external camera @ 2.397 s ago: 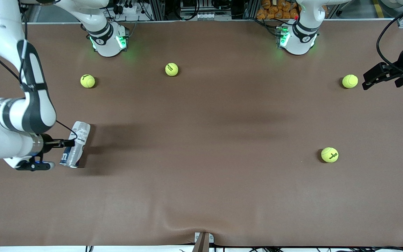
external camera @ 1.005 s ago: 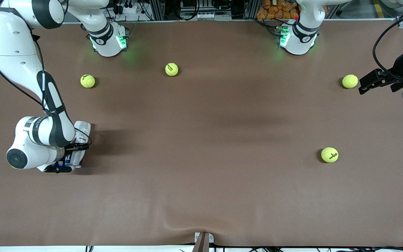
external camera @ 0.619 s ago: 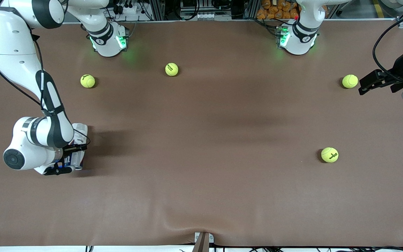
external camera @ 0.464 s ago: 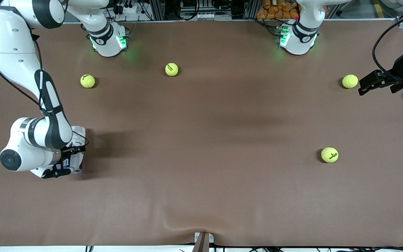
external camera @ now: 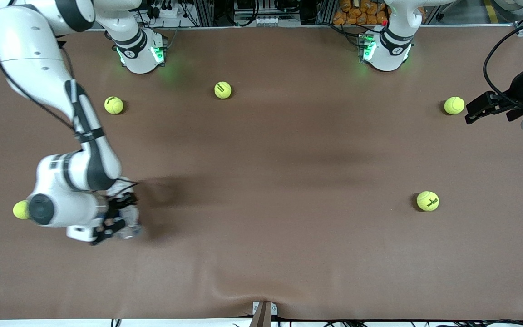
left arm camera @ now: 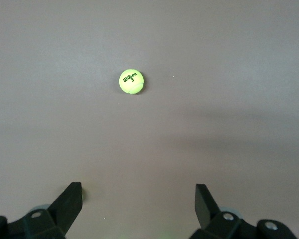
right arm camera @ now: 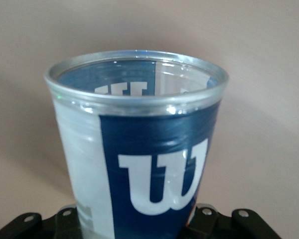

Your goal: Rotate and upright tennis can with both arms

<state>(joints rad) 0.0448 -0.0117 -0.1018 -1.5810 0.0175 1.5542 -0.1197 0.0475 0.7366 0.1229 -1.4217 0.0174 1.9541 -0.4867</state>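
Between our right gripper's [external camera: 123,217] clamped fingers stands the clear plastic tennis can [right arm camera: 137,149] with dark-blue label, while our waiting left gripper [left arm camera: 138,199], fingers apart, hangs beside a yellow-green tennis ball [external camera: 454,105].

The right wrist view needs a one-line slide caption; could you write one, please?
Right gripper clasping the tennis can, its open silvery rim and white "W" label facing the wrist camera.
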